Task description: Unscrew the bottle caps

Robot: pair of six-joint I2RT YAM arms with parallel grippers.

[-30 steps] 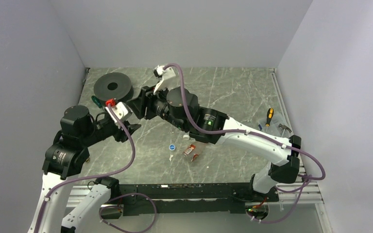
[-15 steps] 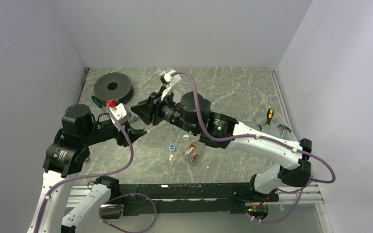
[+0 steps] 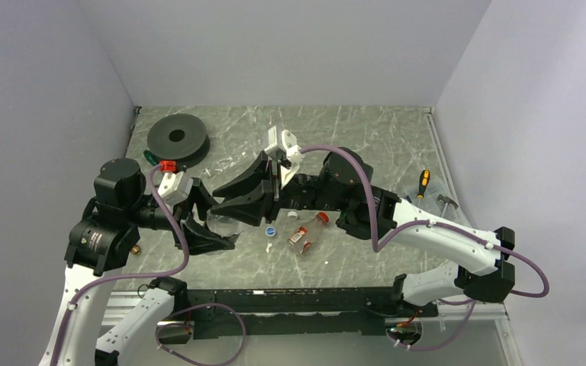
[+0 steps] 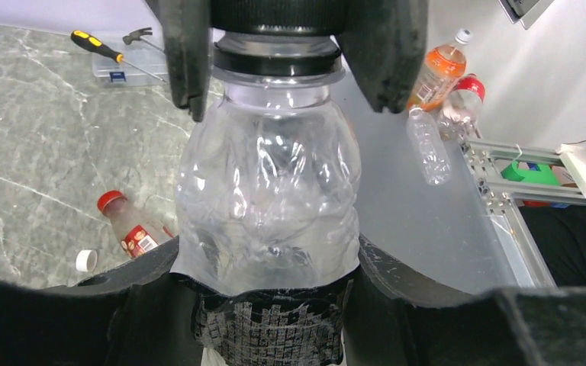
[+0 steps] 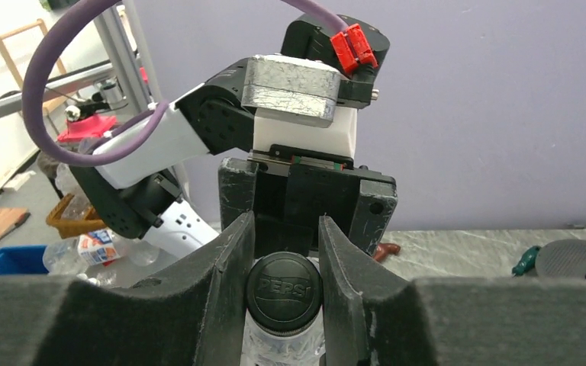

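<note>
Bottle cap [image 5: 283, 291], one black, in right fingers [image 5: 225, 267]; one clear bottle [image 4: 267, 191] in left fingers [image 4: 420, 305].

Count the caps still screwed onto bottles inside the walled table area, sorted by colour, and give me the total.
1 black cap, on the clear bottle
1 red cap, on the small bottle lying flat
Total: 2

"PEPSI" embossed on top of black bottle cap [image 5: 283, 292], print on label of small red-capped bottle [image 4: 133, 229] too small to read
</note>
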